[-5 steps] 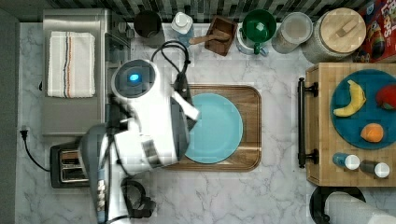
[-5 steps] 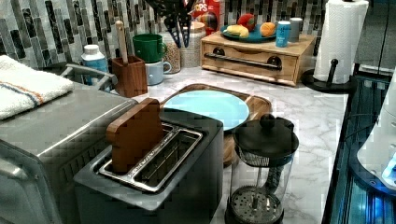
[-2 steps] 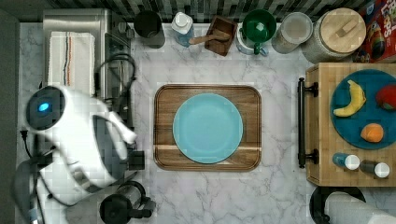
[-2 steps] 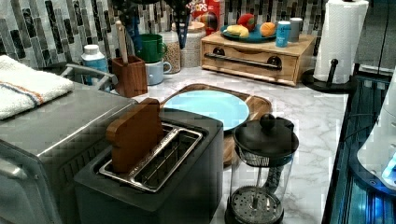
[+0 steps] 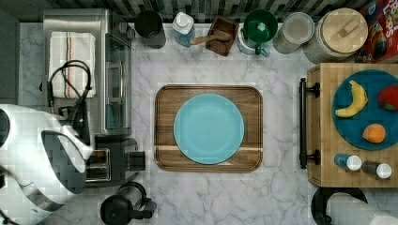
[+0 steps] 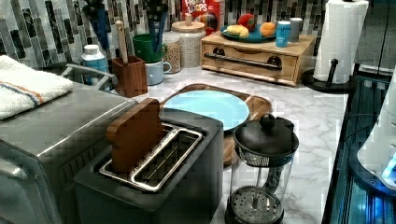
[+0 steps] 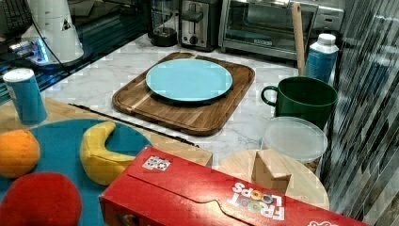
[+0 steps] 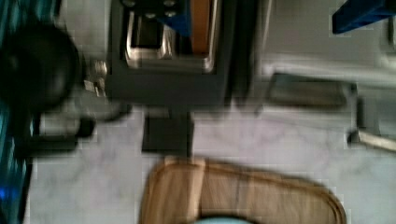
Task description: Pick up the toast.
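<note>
approach step: toast [image 6: 135, 135] upright in the toaster [image 6: 154, 179] slot beside the oven [image 6: 46, 140]; gripper [image 8: 275, 16] wide open above, fingers must next straddle the slice.

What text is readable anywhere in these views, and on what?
"FROOT LOOPS": on the red cereal box, upside down in the right view.
"LOOPS", partial, on the same box in the left view.
Small square mark on the box flap: too blurred to read.
Blue can, blue bottle: no legible label.

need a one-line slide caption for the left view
Toast stands upright in the toaster, beside a French press and blue plate.
</note>
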